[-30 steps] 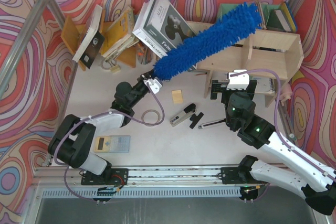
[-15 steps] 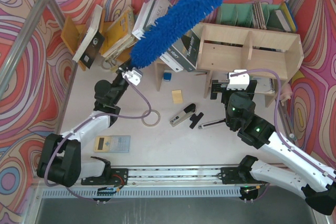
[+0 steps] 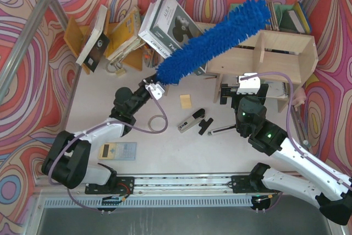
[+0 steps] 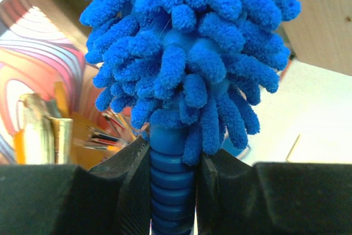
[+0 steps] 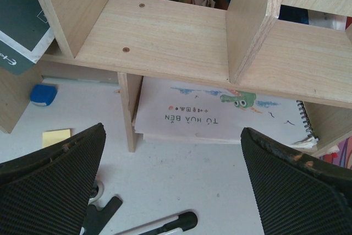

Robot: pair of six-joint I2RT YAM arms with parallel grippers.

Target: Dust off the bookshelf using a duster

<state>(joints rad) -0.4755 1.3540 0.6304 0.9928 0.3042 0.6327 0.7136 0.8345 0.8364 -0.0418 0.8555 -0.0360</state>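
The bright-blue fluffy duster (image 3: 212,42) slants from lower left to upper right, its head lying over the left part of the pale plywood bookshelf (image 3: 286,53). My left gripper (image 3: 152,88) is shut on the duster's ribbed blue handle (image 4: 172,191), which sits between the black fingers (image 4: 129,191) in the left wrist view. My right gripper (image 3: 243,87) is open and empty, just in front of the bookshelf; in the right wrist view its fingers (image 5: 55,169) stand wide apart below the shelf's compartments (image 5: 165,37).
An orange-brown rack with tilted books (image 3: 110,34) stands at the back left. A sticky note (image 3: 186,101), a stapler (image 3: 191,121), a black clip with a rod (image 3: 212,127), a tape ring (image 3: 159,123) and a calculator (image 3: 117,151) lie on the table. A picture book (image 5: 220,114) lies under the shelf.
My left arm has swung the duster from the back left, over the tilted books, right and down onto the bookshelf. The right arm has not moved.
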